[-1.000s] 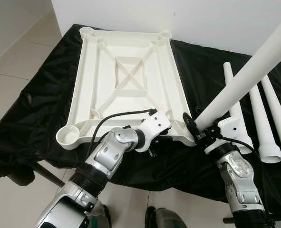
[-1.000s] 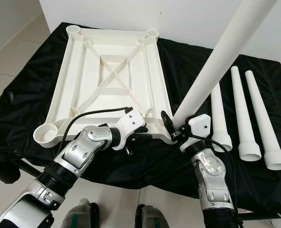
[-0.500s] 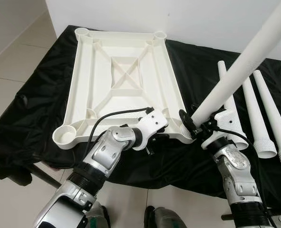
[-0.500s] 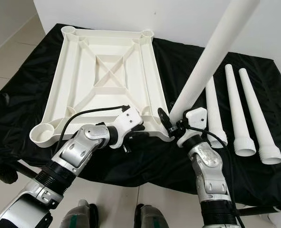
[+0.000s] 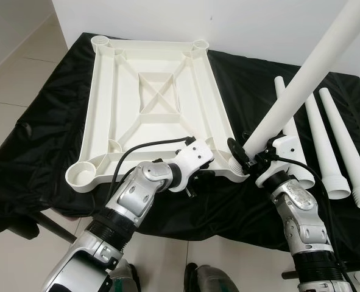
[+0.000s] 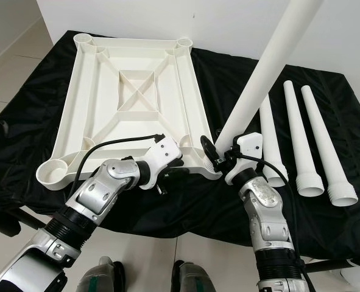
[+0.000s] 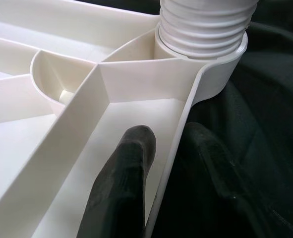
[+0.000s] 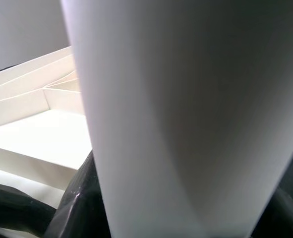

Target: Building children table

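Observation:
The white tabletop (image 5: 116,91) lies upside down on a black cloth. My left gripper (image 5: 197,177) is open around its near rim, one finger (image 7: 126,178) inside the rim wall and the other outside on the cloth. A long white leg (image 5: 301,73) leans up to the right, and my right gripper (image 5: 243,159) is shut on it close to its lower end. Its black fingers (image 8: 74,208) hug the leg (image 8: 186,99). The leg's threaded end (image 7: 205,20) sits in the near right corner socket (image 7: 205,54).
Three more white legs (image 6: 268,134) (image 6: 298,140) (image 6: 326,146) lie side by side on the cloth at the right. Open sockets stand at the near left corner (image 5: 81,176) and both far corners. The cloth's front edge drops to the tiled floor (image 5: 21,85). A white wall runs behind.
The leg in my right gripper has tipped more upright over the near right corner. My left gripper stays open around the same spot on the rim. The head camera has shifted slightly.

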{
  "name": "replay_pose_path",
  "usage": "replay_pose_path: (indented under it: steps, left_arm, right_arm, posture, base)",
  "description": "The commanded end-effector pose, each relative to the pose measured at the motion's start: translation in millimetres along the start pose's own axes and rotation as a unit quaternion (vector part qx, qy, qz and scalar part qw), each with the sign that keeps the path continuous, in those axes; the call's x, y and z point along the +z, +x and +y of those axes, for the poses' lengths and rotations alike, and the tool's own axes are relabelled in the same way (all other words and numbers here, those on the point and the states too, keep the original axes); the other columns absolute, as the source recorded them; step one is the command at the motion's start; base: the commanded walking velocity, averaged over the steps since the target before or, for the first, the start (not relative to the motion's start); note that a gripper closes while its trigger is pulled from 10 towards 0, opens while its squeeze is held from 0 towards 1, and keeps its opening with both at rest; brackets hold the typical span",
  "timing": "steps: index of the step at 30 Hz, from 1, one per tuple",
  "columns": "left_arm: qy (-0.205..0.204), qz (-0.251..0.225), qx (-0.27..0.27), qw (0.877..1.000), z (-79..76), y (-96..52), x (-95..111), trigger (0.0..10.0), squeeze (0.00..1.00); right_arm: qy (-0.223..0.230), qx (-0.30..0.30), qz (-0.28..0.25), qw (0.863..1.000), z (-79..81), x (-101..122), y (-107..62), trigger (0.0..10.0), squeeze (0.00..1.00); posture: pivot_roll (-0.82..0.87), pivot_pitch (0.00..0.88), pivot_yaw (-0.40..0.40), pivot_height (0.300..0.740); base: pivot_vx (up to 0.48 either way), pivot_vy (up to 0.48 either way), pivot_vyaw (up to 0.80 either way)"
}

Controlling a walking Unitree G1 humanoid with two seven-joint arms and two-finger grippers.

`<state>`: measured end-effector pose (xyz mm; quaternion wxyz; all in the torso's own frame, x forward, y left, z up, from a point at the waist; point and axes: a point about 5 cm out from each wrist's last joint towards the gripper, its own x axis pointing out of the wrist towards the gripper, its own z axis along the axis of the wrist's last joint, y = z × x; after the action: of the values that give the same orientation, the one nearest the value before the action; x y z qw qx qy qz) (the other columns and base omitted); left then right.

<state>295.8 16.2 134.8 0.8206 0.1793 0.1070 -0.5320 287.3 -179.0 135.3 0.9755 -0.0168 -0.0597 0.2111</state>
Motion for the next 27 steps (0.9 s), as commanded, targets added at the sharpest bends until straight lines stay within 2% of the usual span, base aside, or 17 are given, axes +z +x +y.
replay_pose_path:
  steps: [1,15,27]
  left_arm:
    - [0.026,-0.038,0.019,0.999,2.3,-1.4,22,10.0,0.00]
    - [0.025,-0.036,0.020,0.999,1.8,-3.0,22,10.0,0.00]
    - [0.025,-0.038,0.018,0.999,1.1,-2.6,23,10.0,0.00]
  right_arm:
    - [0.033,-0.032,0.103,0.994,-3.2,-39,-13.6,10.0,0.00]
    - [0.026,-0.108,0.074,0.991,2.8,-34,-16.7,10.0,0.00]
    - [0.033,-0.184,0.033,0.982,15.7,-17,-4.6,10.0,0.00]
  posture:
    - [-0.04,0.084,-0.031,0.740]
    - [-0.03,0.093,-0.032,0.740]
    - [-0.03,0.095,-0.032,0.740]
  base:
    - [0.000,0.000,0.00]
    - [0.000,0.000,0.00]
    - [0.000,0.000,0.00]
